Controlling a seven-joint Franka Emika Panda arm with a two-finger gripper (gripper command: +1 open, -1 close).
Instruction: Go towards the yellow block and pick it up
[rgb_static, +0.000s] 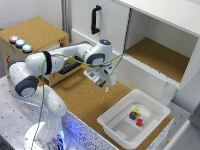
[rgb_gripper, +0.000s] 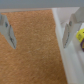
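The yellow block (rgb_static: 136, 111) is a tiny bright cube lying inside a white tray (rgb_static: 116, 104), next to a dark maroon cube (rgb_static: 133, 115) and a small red cube (rgb_static: 139, 121). My gripper (rgb_static: 106, 86) hangs above the cork surface, up and to the exterior view's left of the tray, well apart from the block. In the wrist view the gripper (rgb_gripper: 39, 44) is open and empty, its fingers (rgb_gripper: 8, 31) spread wide over cork. There the yellow block (rgb_gripper: 80, 35) shows blurred just beyond one finger, past the tray's rim (rgb_gripper: 61, 60).
A white cabinet with an open cork-floored compartment (rgb_static: 155, 55) and a black handle (rgb_static: 95, 19) stands behind. A cork-topped box with round buttons (rgb_static: 20, 42) is at the exterior view's left. Green cable loops along the arm (rgb_static: 60, 56).
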